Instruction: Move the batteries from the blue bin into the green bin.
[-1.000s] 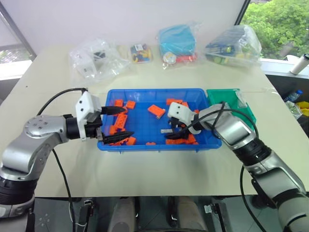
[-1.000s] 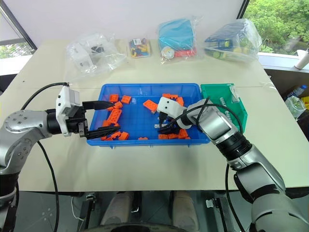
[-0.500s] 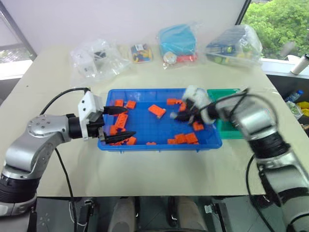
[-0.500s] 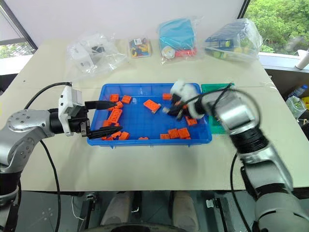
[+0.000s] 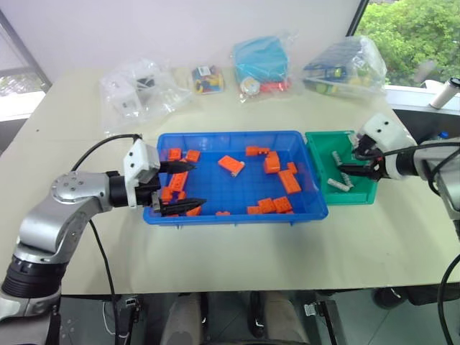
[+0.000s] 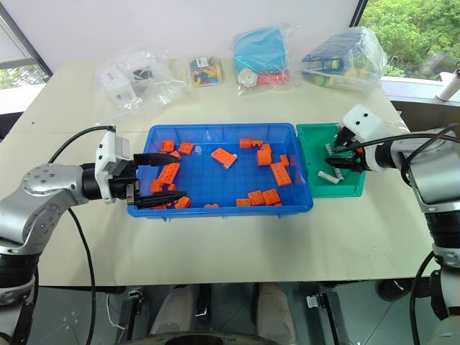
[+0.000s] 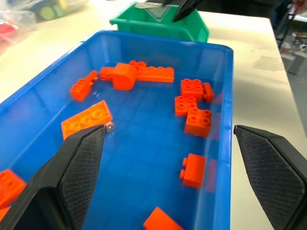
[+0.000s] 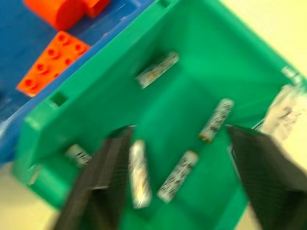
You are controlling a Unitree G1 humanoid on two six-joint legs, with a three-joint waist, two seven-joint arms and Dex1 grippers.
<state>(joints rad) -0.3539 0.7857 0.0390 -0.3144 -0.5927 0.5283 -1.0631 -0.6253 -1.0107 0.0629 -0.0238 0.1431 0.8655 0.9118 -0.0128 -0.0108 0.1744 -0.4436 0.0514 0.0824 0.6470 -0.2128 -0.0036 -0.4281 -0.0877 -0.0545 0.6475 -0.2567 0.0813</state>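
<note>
The blue bin [image 5: 233,208] sits at the centre of the frame on the pale surface [image 5: 237,251], and the green bin [image 5: 316,154] stands touching its right end. Several batteries [image 8: 217,119] lie loose on the floor of the green bin, none of them held. One small silvery cylinder [image 7: 110,127] lies in the blue bin just beside an orange block, in its upper middle as the head views show it. Orange blocks [image 5: 289,181] are scattered through the blue bin, clustered at its left end and right half. The right hand [image 5: 353,161] hangs over the right side of the green bin at the right of the frame; its two black fingers are spread apart and empty. The left hand [image 5: 178,185] reaches in over the left end of the blue bin at left centre; its fingers are likewise spread wide and grip nothing. Clear bags of assorted items [image 5: 144,88] line the top of the frame along the far edge of the surface.
</note>
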